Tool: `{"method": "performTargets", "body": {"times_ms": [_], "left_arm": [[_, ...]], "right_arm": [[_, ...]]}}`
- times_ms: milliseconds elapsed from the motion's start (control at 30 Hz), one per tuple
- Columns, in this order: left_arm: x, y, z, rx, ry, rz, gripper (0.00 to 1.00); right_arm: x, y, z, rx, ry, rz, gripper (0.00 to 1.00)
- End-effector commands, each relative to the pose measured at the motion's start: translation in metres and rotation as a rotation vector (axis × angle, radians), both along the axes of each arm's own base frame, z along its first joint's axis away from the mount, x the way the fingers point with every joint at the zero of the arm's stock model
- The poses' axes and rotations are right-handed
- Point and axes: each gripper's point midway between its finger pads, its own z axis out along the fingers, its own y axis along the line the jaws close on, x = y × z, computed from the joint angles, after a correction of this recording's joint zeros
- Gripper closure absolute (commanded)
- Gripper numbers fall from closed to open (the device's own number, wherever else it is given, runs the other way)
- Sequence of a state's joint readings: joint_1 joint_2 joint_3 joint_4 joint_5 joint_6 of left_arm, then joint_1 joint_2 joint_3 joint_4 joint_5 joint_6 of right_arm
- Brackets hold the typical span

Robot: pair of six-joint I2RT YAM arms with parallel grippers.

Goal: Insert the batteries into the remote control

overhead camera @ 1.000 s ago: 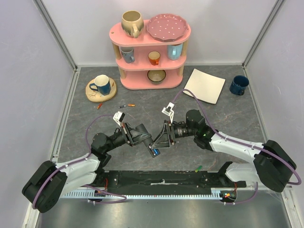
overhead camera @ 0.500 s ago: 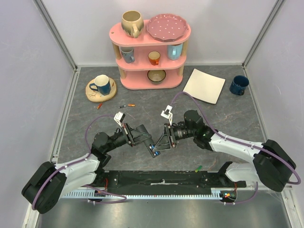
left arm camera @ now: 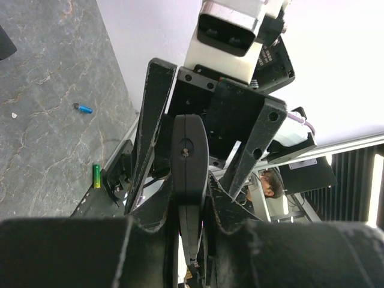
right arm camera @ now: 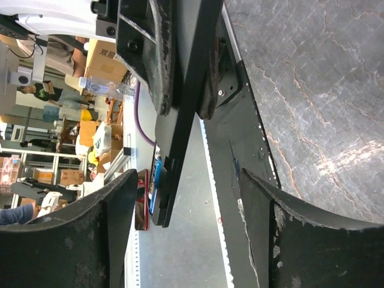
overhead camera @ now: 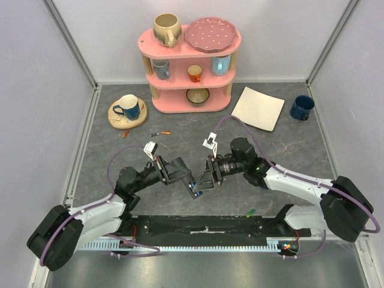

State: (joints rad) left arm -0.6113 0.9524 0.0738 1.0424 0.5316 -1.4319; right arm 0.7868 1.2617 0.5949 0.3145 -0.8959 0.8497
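Loading looks well under way; the remote control (right arm camera: pixel 186 108) hangs above the table (overhead camera: pixel 288 150) at the centre of the top view, clamped between the left claw (left arm camera: pixel 191 201) fingers; the right claw (right arm camera: pixel 187 177) stands spread wide around it, gripping nothing; blue patches near the bar's lower end look like seated cells; loose batteries (overhead camera: pixel 161 133) lie about, a blue battery (left arm camera: pixel 83 108) and a green battery (left arm camera: pixel 96 176) at left; the bar's long axis runs from the top of the right wrist frame down to lower centre, leaning slightly left.
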Motion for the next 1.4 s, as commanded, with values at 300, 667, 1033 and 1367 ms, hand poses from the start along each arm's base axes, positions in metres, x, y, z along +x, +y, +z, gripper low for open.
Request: {"method": "performTargets", "body": {"times_ms": [300,667,1033,1367], "left_arm": [[0.000,0.001,0.003,0.015,-0.101,0.018,0.98],[-0.014,0.012,-0.005,0.020,-0.115,0.021,0.98],[-0.019,0.015,-0.005,0.040,-0.146,0.027,0.98],[-0.020,0.016,-0.003,0.037,-0.152,0.026,0.98]], "right_arm": [[0.112,-0.069,0.050,-0.294,-0.410,-0.435,0.12],[0.163,-0.167,-0.108,-1.047,-0.353,-0.707,0.35],[0.185,-0.161,-0.124,-1.099,-0.373,-0.686,0.25],[0.192,-0.156,-0.148,-1.105,-0.334,-0.626,0.27]]}}
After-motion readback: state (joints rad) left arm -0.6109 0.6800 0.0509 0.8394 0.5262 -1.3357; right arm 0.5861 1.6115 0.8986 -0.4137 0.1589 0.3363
